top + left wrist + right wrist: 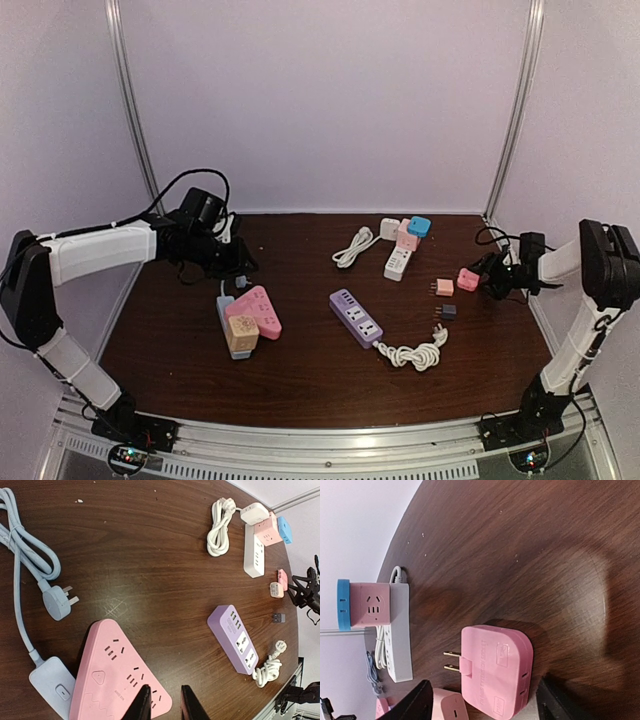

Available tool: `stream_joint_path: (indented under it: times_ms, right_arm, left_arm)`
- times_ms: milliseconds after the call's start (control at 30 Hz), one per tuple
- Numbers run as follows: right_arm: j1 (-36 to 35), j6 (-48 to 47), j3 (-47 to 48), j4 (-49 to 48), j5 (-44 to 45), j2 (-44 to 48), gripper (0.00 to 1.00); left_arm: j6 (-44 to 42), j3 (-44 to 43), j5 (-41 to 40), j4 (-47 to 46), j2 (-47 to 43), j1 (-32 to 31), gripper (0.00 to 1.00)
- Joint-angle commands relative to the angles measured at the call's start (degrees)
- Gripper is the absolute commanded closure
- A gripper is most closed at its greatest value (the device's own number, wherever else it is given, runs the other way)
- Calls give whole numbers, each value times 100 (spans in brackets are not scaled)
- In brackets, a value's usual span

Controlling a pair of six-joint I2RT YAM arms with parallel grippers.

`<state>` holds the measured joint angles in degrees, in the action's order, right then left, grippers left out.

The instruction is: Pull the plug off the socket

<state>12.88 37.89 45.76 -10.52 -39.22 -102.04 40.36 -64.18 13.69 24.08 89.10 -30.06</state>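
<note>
A pink plug adapter point(495, 670) with two brass prongs lies loose on the table between the wide-open fingers of my right gripper point(485, 692); the top view shows both at the right edge, the adapter point(467, 279) just left of the gripper point(490, 275). A pink cube plug point(407, 237) with a blue plug point(419, 226) on it sits in the white power strip point(398, 262). A beige cube plug point(241, 332) sits on the light-blue strip point(230, 345) beside the pink triangular socket point(255, 310). My left gripper point(164, 705) is open and empty over the triangle's corner point(112, 675).
A purple power strip point(356, 317) with a coiled white cord point(418, 352) lies mid-table. A lighter pink adapter point(444, 287) and a small dark plug point(447, 311) lie near the right gripper. A white coiled cable point(351, 246) is at the back; a blue cable with plug point(57, 602) is at the left.
</note>
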Motion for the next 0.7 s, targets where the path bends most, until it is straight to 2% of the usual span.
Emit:
stream_joint_path:
  times_ms: [0, 167, 300, 500, 667]
  right_arm:
    - [-131, -596, 52, 946, 847, 465, 23]
    - [-567, -1002, 227, 1710, 1605, 1060, 10]
    - [-1123, -1131, 418, 2168, 1900, 1522, 8]
    - [-2799, -1167, 888, 2525, 2201, 1735, 8]
    - [-4350, -1170, 1736, 2878, 2633, 1177, 8]
  left_arm:
    - [44, 244, -176, -74, -308, -26, 80]
    - [138, 549, -343, -62, -569, -4, 80]
    - [190, 863, -382, -69, -797, 45, 79]
    - [325, 1407, -172, -204, -1162, 140, 79]
    - [436, 1849, -223, -283, -1433, 175, 77]
